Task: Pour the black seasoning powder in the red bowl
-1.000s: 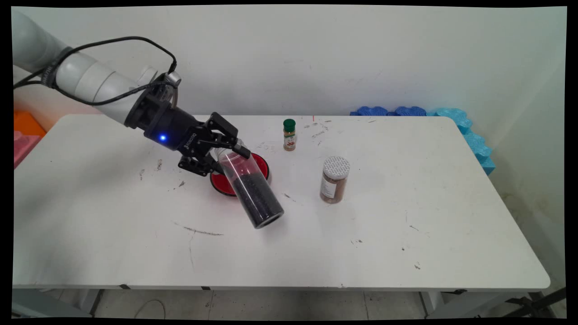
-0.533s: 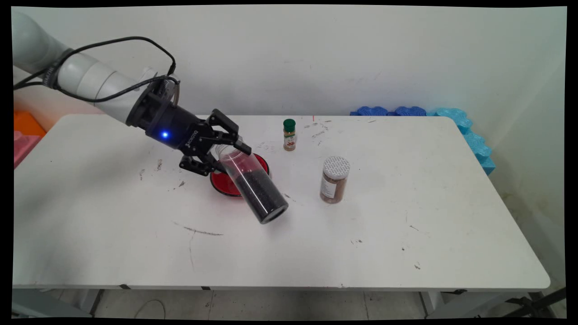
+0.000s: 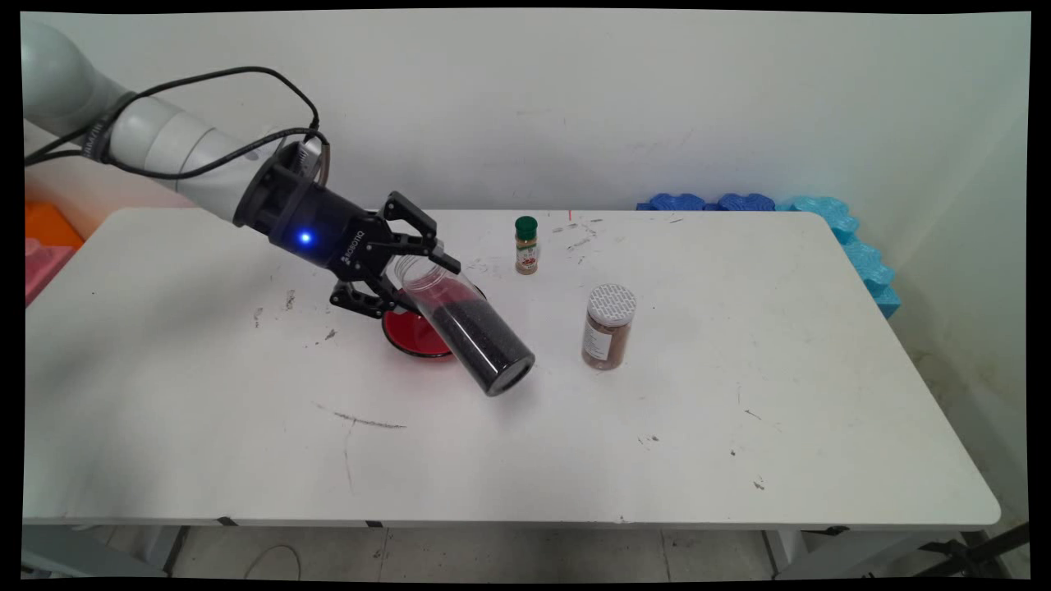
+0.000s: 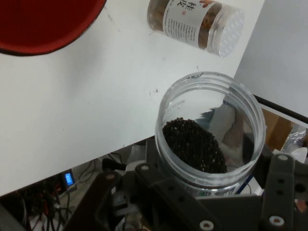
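Both fingers of the black gripper are closed against the open end of a clear jar, clamping it near its mouth, so the jar hangs in the air above the white table, tilted with its closed bottom pointing down and to the right. Dark granules fill the lower part of the jar; the hand view looks straight into its open mouth and shows the black grains heaped against one side. Just behind and partly hidden by the jar, a red dish lies on the table. To the right of the jar's low end, near but apart from it, stands a brown spice jar with a white perforated lid. Farther back, toward the wall, a small green-capped bottle stands upright.
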`<state>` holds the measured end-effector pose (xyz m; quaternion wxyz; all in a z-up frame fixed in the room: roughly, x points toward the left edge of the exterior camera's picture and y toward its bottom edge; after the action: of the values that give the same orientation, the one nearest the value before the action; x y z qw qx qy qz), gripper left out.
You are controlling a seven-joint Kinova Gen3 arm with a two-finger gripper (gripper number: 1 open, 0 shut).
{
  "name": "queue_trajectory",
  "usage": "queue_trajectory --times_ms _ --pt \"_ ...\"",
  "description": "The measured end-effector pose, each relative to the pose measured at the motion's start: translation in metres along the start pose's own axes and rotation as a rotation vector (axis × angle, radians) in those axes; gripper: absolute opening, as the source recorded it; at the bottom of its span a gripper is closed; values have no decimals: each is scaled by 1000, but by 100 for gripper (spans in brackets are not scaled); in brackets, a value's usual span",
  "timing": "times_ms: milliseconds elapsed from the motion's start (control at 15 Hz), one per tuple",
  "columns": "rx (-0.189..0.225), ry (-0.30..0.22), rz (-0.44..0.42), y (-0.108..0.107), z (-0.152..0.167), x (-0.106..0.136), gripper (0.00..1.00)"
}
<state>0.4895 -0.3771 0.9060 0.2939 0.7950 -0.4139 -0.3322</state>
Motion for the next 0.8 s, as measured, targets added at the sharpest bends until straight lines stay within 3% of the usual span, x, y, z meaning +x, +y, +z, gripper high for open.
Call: queue_trajectory --times_ms 800 --pt "-37 -20 -151 -1 3 4 0"
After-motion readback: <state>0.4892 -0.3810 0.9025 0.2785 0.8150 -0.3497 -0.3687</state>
